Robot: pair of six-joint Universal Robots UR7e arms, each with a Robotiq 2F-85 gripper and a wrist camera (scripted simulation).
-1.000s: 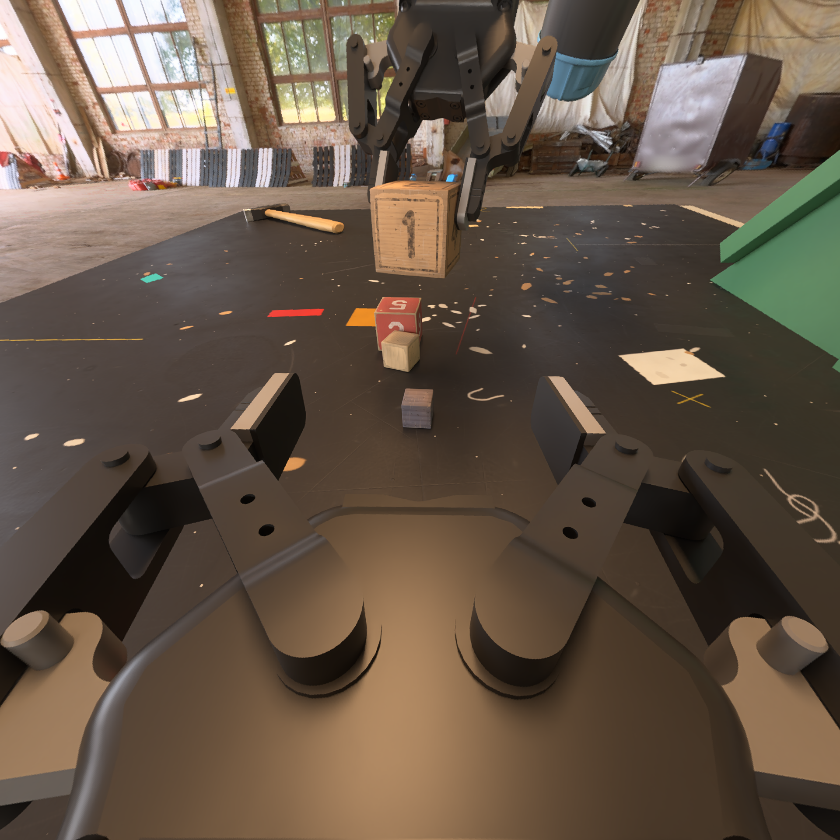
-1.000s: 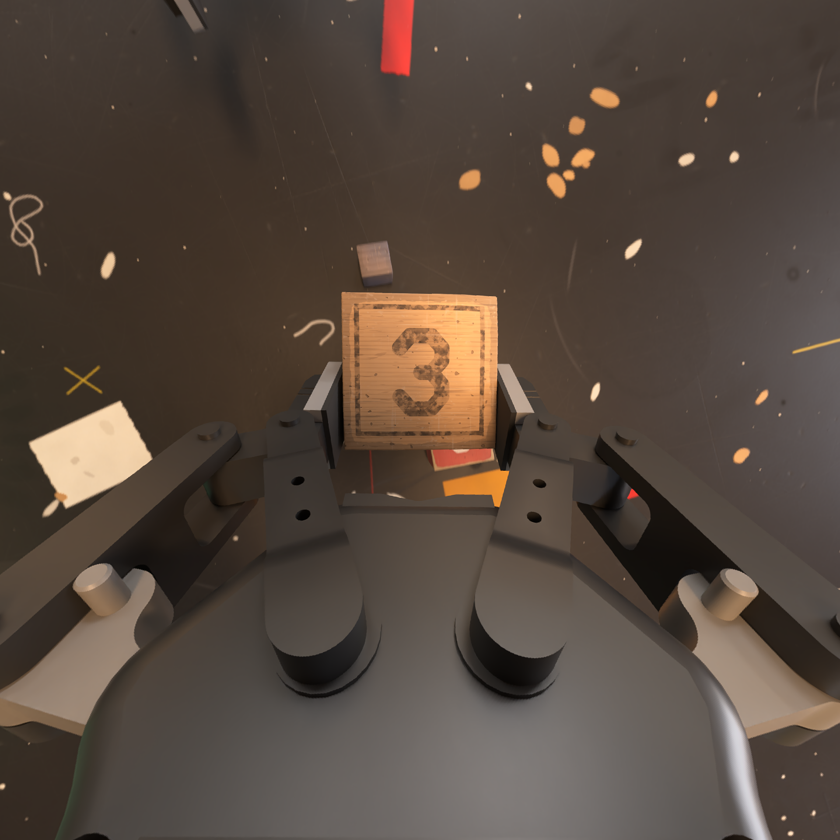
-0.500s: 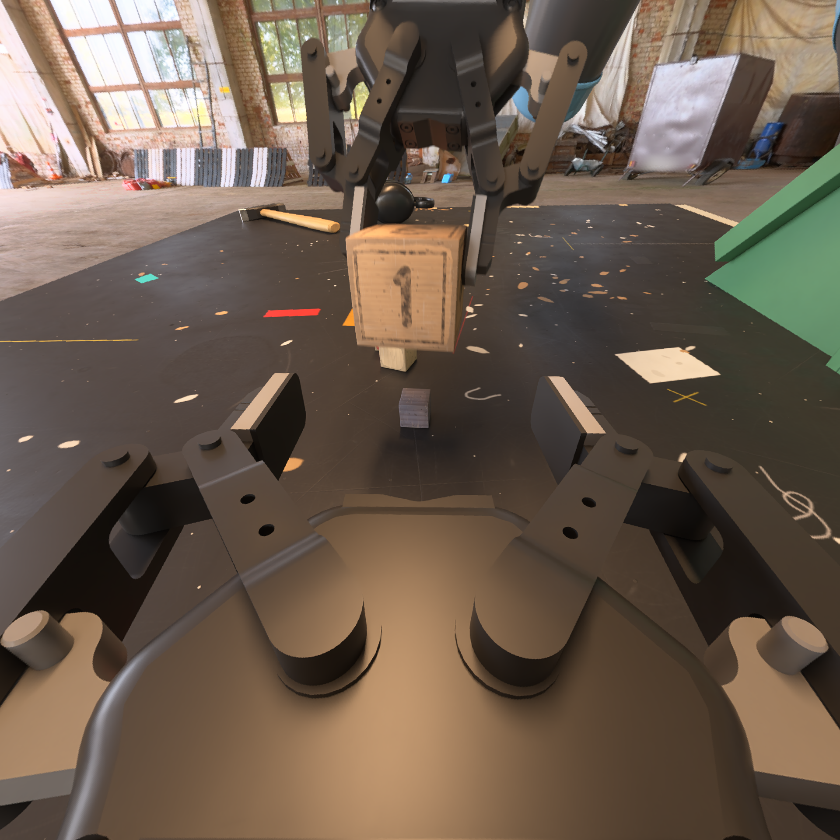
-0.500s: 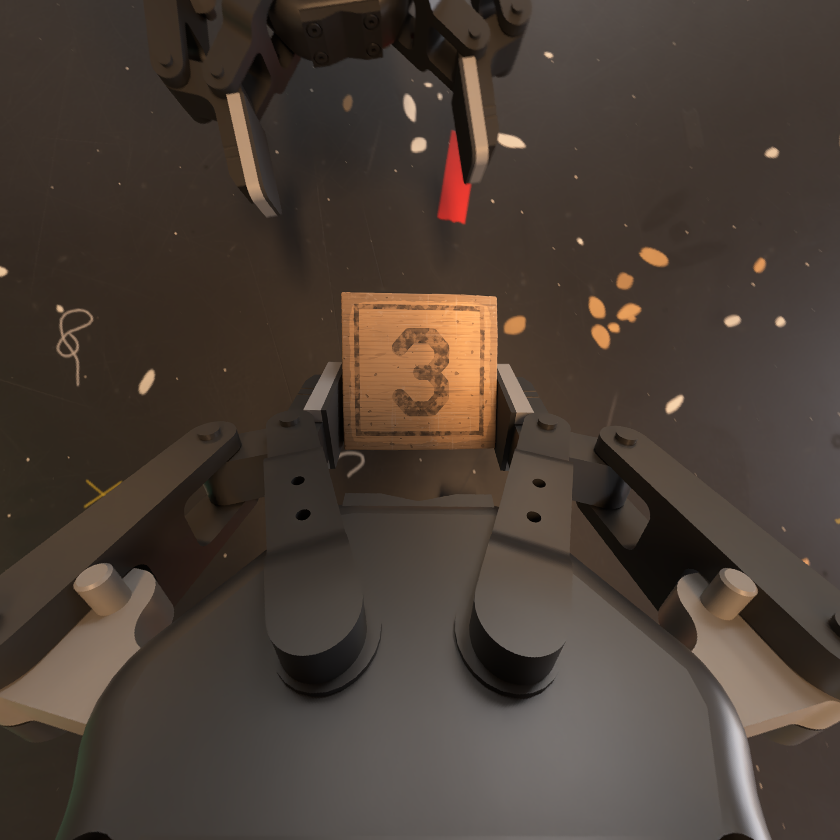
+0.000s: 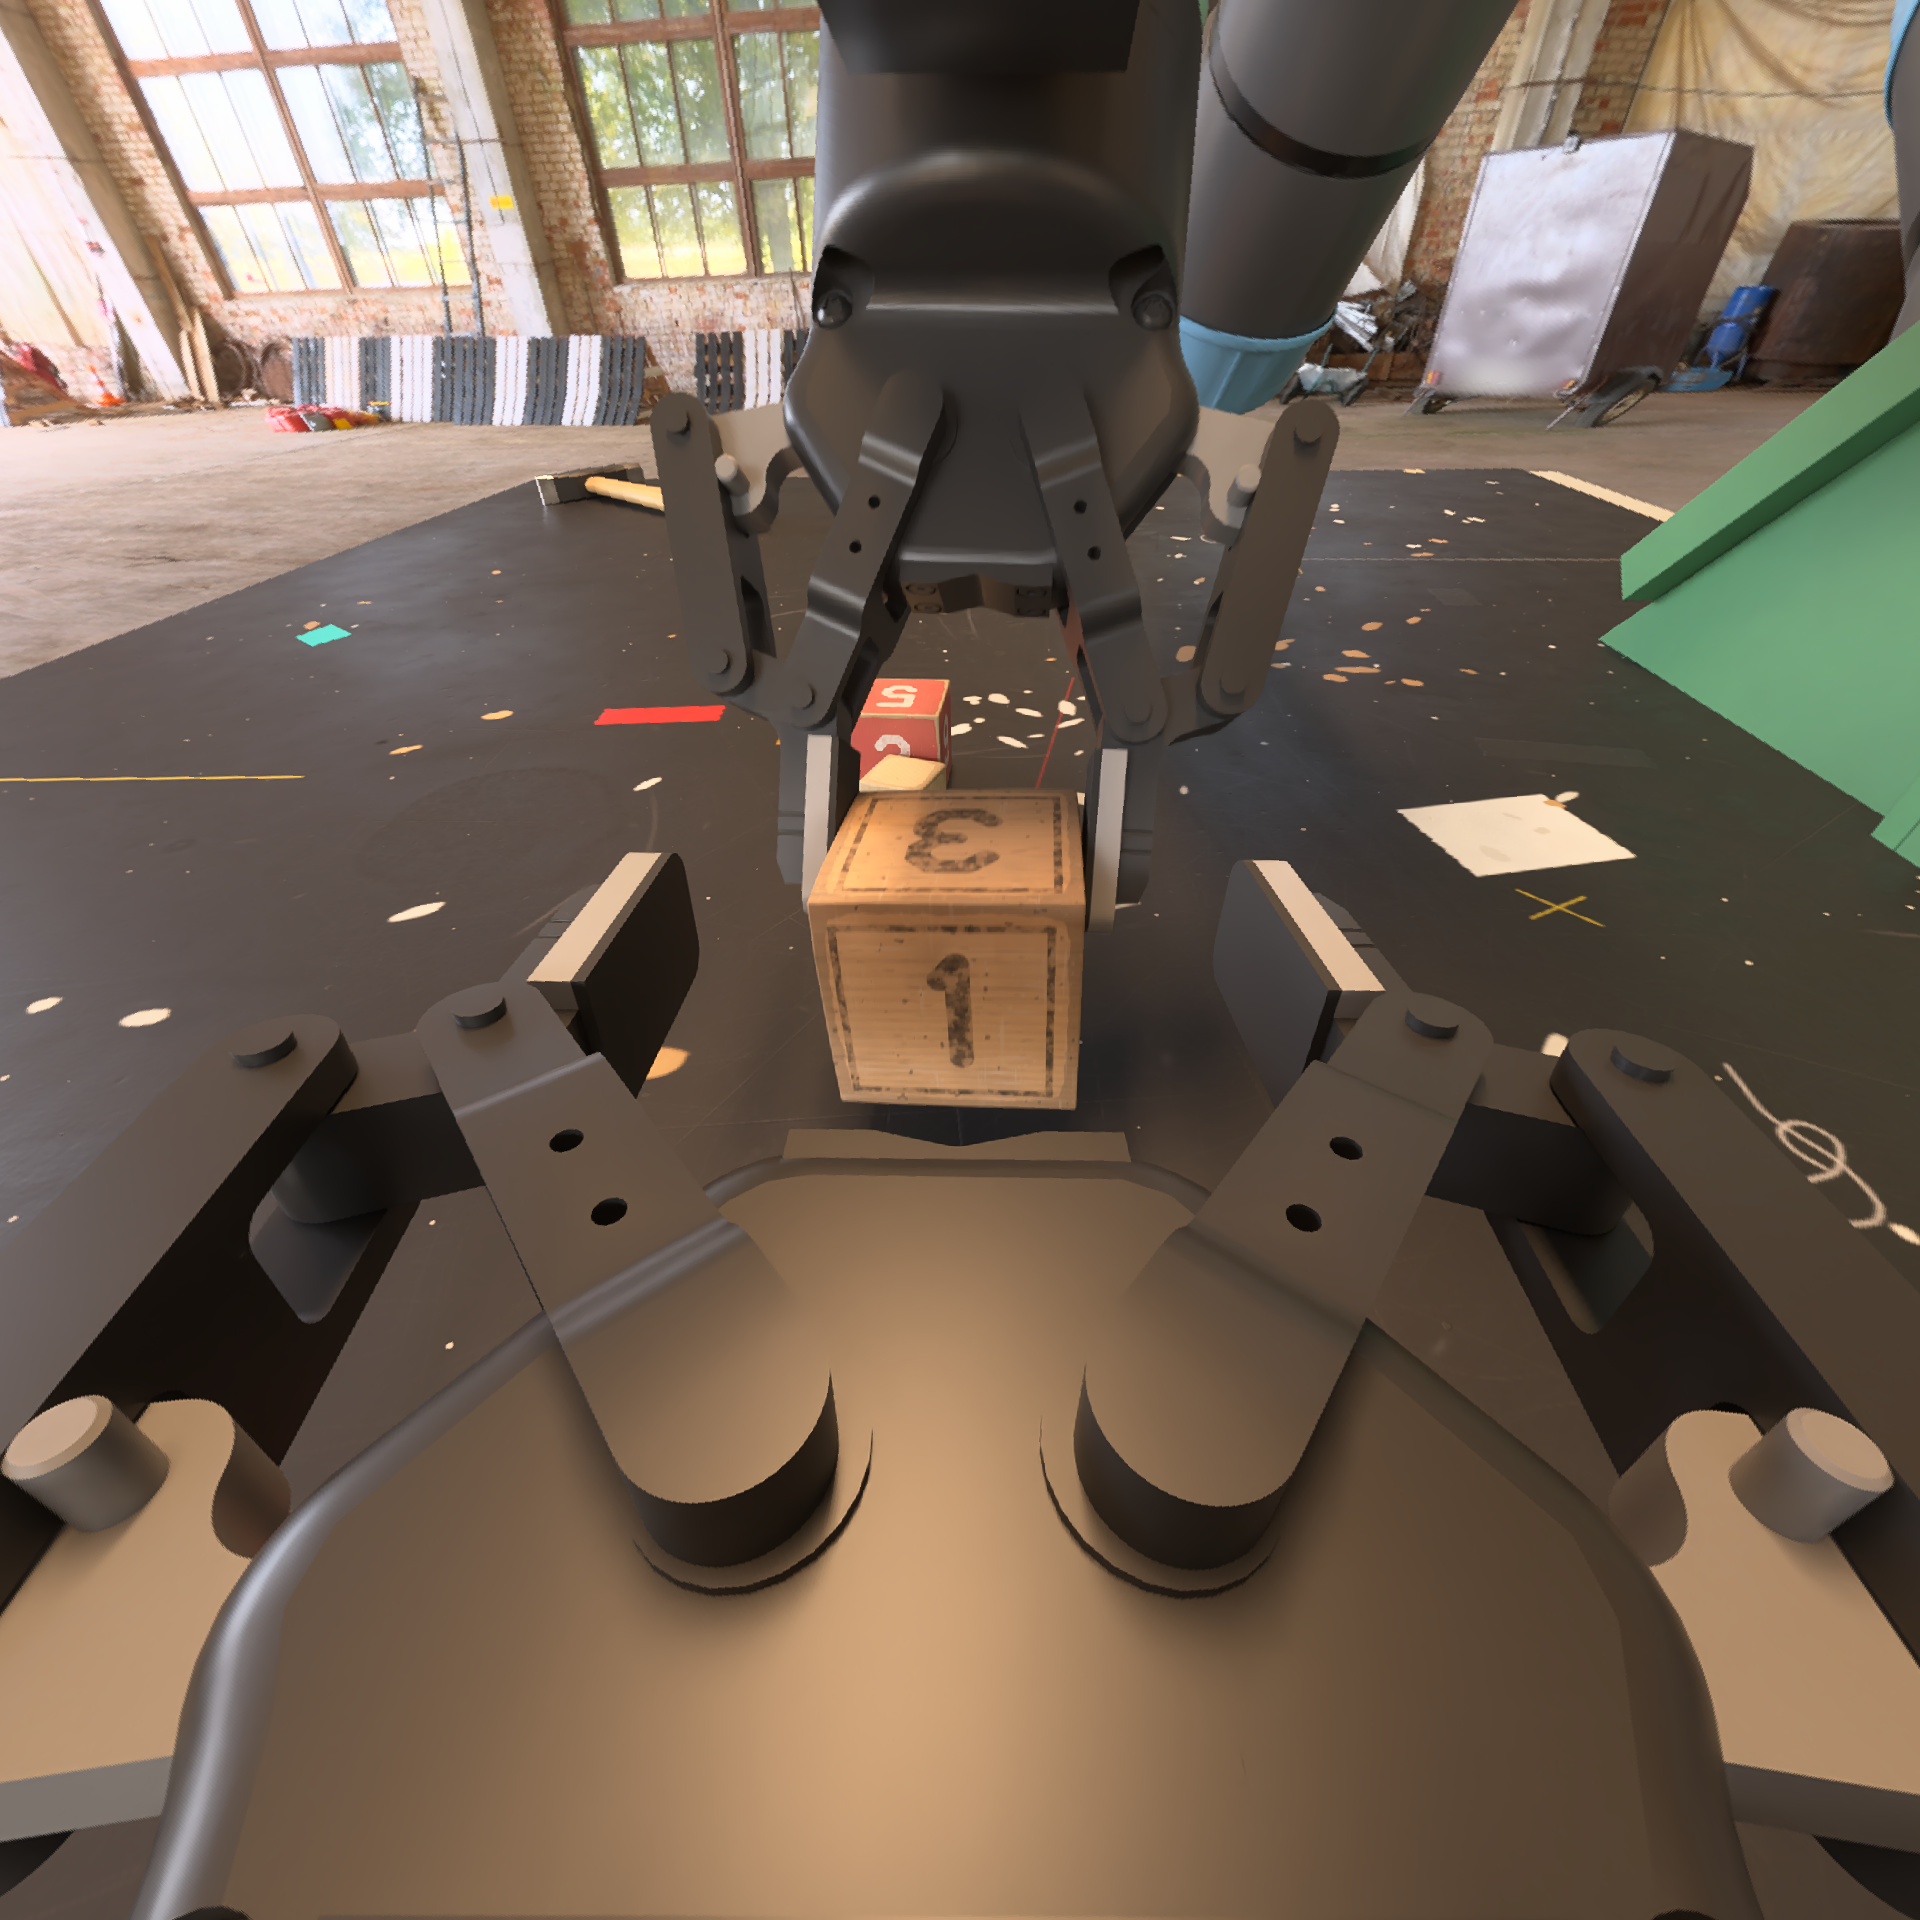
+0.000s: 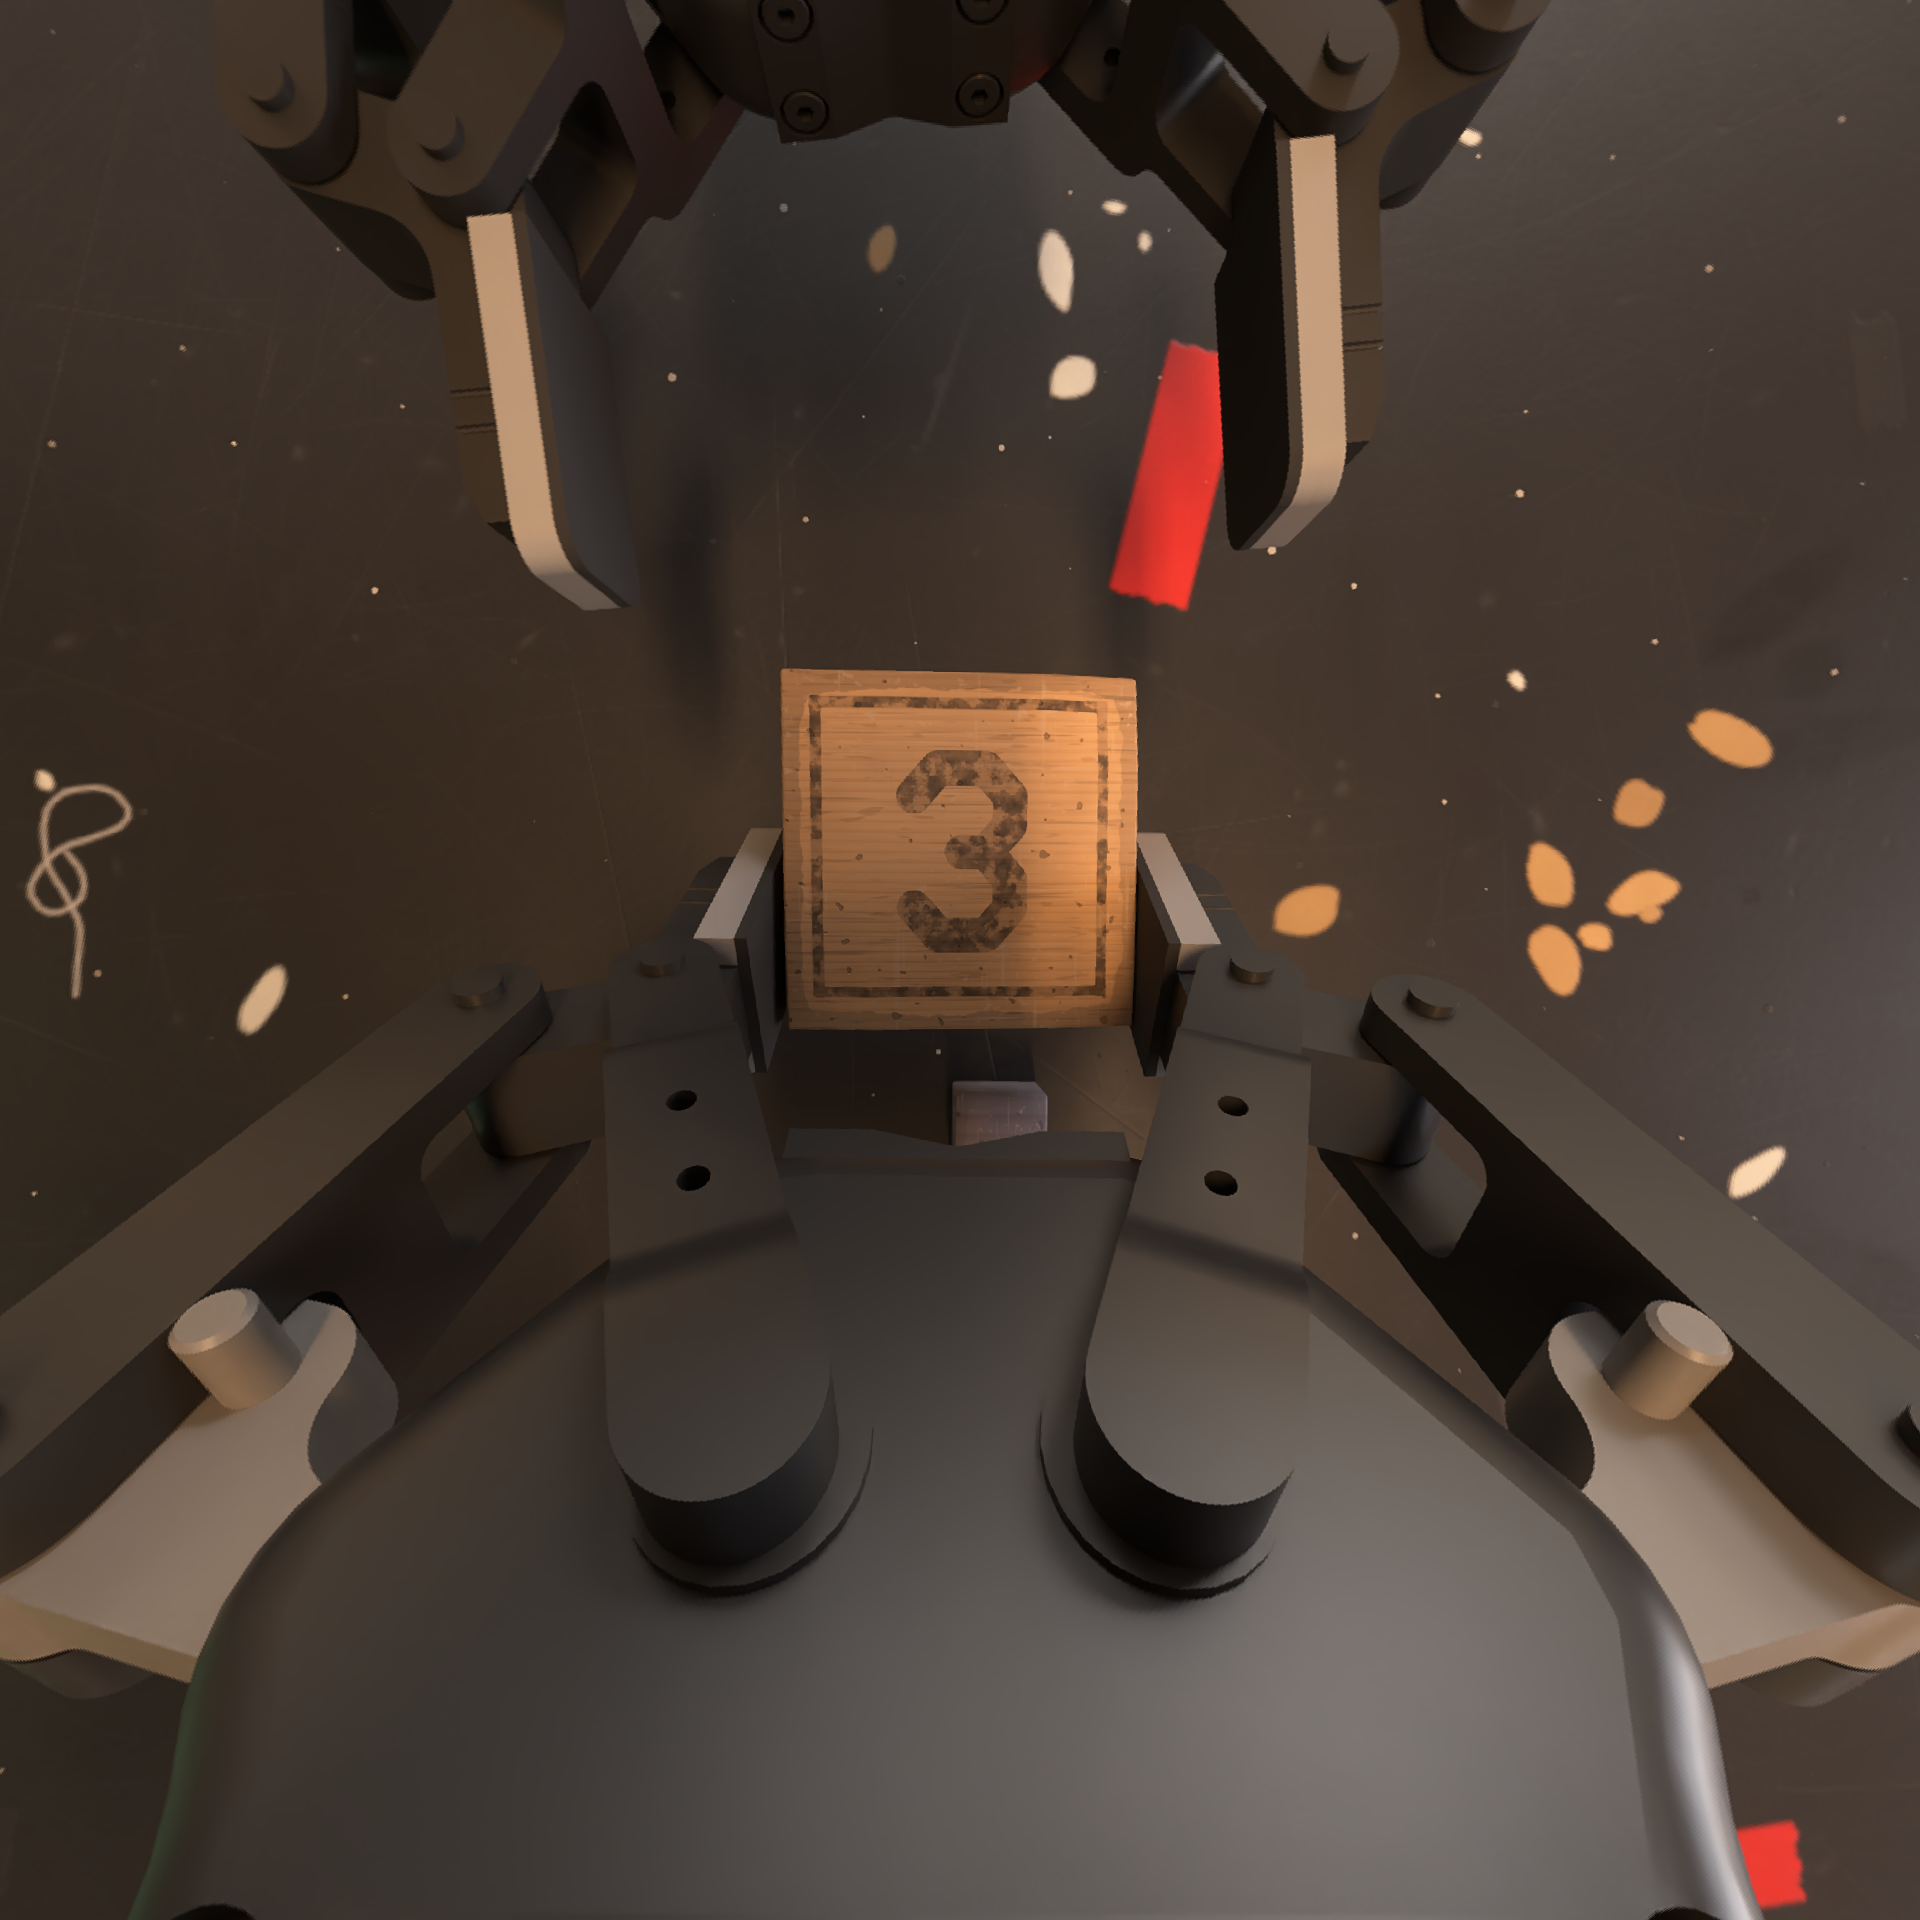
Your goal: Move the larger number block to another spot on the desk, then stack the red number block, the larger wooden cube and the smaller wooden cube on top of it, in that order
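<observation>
The right end effector (image 5: 958, 847) grips the larger number block (image 5: 951, 961) between the left end effector's (image 5: 956, 966) spread fingers; the red number block (image 5: 902, 717) sits beyond.

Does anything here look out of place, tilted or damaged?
Nothing looks damaged or spilled. One oddity: the larger number block, gripped by the right end effector, is close to the small grey cube, which peeks out beneath it. Lowering it here might catch that cube.

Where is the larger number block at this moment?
The larger number block is held in the right gripper, centre of both wrist views, between the open left gripper and the red number block.
</observation>
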